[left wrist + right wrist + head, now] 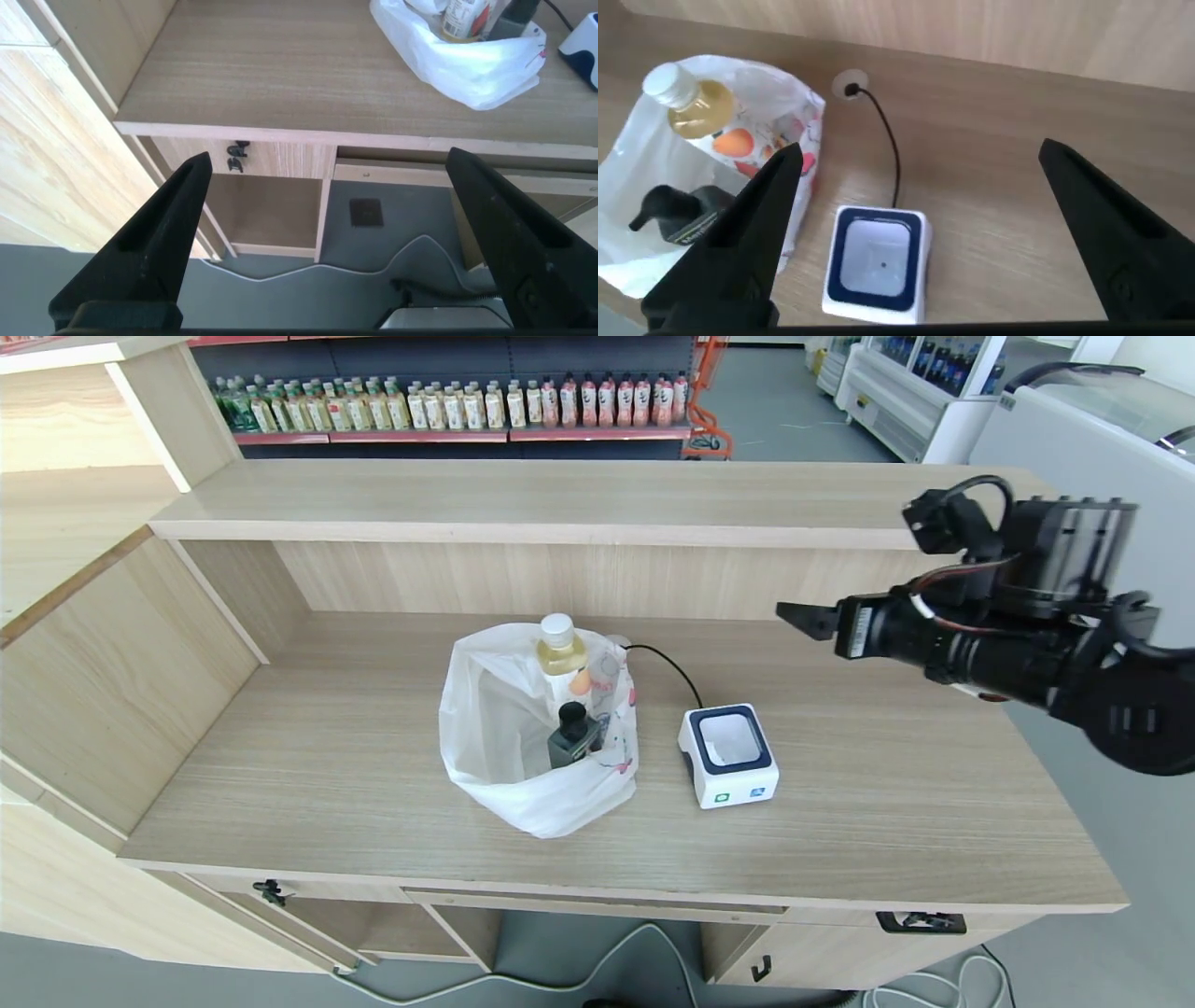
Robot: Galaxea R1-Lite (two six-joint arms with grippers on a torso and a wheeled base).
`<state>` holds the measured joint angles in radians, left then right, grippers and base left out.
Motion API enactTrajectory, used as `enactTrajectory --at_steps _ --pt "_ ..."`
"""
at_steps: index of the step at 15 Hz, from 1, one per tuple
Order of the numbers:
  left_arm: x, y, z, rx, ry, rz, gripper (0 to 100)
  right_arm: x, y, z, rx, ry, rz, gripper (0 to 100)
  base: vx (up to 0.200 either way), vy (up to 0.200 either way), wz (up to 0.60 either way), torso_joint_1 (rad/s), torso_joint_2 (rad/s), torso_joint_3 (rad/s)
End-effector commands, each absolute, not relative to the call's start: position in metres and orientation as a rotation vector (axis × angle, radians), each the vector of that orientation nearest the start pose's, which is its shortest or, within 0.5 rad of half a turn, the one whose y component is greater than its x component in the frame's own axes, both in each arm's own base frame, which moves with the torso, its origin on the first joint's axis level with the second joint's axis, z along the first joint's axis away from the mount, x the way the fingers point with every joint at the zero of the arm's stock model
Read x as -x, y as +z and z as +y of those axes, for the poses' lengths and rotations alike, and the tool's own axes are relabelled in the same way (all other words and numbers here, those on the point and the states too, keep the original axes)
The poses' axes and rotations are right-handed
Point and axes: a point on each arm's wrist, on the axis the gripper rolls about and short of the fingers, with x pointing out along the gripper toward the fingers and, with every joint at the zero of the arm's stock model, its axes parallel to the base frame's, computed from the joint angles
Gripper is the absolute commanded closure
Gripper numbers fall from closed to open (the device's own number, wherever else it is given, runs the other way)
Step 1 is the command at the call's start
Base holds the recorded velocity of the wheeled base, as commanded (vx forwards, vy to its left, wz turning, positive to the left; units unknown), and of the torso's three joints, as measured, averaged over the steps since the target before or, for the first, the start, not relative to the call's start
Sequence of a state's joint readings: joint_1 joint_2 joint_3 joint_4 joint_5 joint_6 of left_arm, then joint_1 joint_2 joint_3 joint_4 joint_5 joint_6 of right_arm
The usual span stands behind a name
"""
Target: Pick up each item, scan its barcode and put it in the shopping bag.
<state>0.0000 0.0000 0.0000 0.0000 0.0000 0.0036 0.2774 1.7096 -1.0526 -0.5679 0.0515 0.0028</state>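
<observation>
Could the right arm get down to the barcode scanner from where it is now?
Probably yes: the right gripper hangs open above the counter, the scanner stands uncovered below and ahead of it, and the shopping bag sits off to one side.

Light wood tabletop, raised ledge along far edge, wood side panel at left. Beyond: store shelf with row of bottles, dark backing. Grey floor. White chest freezers far right, orange frame beside shelf. Under tabletop: open cubby, black hooks on front edge, pale cable looping over floor.
</observation>
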Motion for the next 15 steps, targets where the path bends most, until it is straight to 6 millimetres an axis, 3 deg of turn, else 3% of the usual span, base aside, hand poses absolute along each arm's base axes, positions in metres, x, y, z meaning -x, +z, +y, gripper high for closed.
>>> enactTrajectory --at_steps 1,3,7,9,12,14,15 --pt "0.023 0.075 0.000 -0.003 0.000 0.000 0 -0.228 0.262 0.035 0.022 0.080 0.082 0 0.000 0.000 0.00 0.000 0.00 0.000" --pt "0.023 0.075 0.000 -0.003 0.000 0.000 0 -0.174 0.243 0.018 0.029 -0.050 0.111 0 0.000 0.000 0.00 0.000 0.00 0.000" --pt "0.023 0.075 0.000 -0.003 0.000 0.000 0 -0.081 0.173 0.003 0.037 -0.145 0.143 0 0.000 0.000 0.00 0.000 0.00 0.000" --pt "0.023 0.075 0.000 -0.003 0.000 0.000 0 -0.050 0.153 -0.001 0.040 -0.164 0.146 0 0.000 0.000 0.00 0.000 0.00 0.000" --pt "0.023 0.075 0.000 -0.003 0.000 0.000 0 -0.014 0.138 -0.004 0.079 -0.151 0.171 0 0.000 0.000 0.00 0.000 0.00 0.000" --pt "0.023 0.075 0.000 -0.003 0.000 0.000 0 -0.010 0.138 -0.003 0.062 -0.097 0.140 0 0.000 0.000 0.00 0.000 0.00 0.000" --pt "0.023 0.075 0.000 -0.003 0.000 0.000 0 -0.003 0.131 -0.001 0.050 0.011 0.096 0 0.000 0.000 0.00 0.000 0.00 0.000"
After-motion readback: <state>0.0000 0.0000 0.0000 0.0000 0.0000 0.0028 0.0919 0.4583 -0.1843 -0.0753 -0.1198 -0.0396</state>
